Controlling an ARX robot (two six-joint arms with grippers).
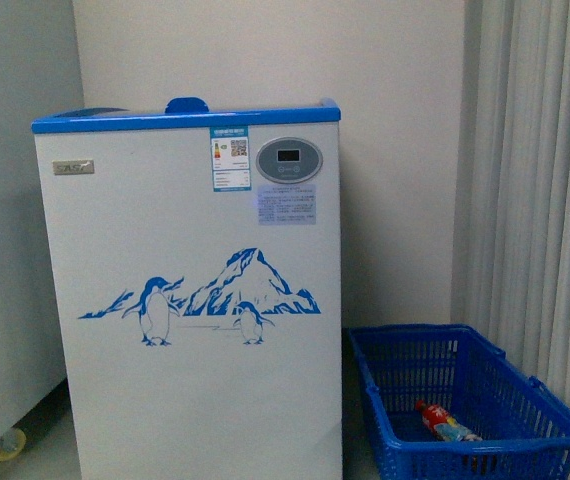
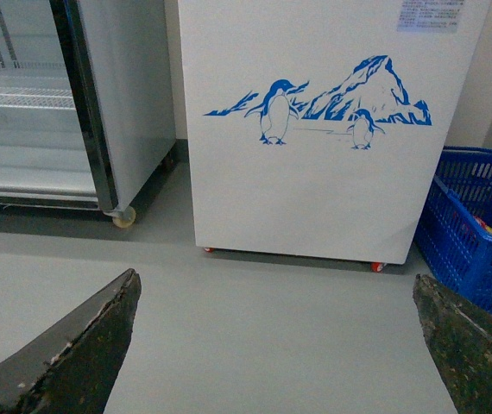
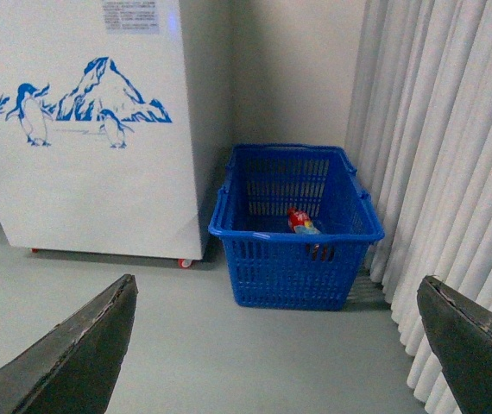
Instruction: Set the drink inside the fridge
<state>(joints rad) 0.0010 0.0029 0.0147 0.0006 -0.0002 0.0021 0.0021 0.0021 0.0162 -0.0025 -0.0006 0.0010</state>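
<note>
Right hand: My right gripper (image 3: 276, 281) hung over the bare floor with its fingers spread wide and nothing between them, facing the blue basket (image 3: 293, 235).
Left hand: My left gripper (image 2: 274, 280) was just as wide apart and empty, pointed at the foot of the fridge (image 2: 315, 172).
Drink: The drink (image 3: 302, 222) lay on its side in the bottom of the basket, its red cap end further back than its foot.
Basket: It stood on the floor just beside the fridge's right side, with the curtain (image 1: 545, 200) close on its other side.
Tabletop: None was in view, so I placed things by floor and neighbours.
Step in hand: As I judged it, reaching for the drink, and the right arm was the nearer one.
Doing it well: I thought it best to come down inside the rim from above, turn the wrist so the fingers straddled the bottle across its width near the label, then lift straight up clear of the rim.
Risk: A round, smooth bottle could roll or slip, and the basket walls left little room.
Lid: From the front I could not tell whether the top under the blue rim (image 1: 185, 120) was open.
</note>
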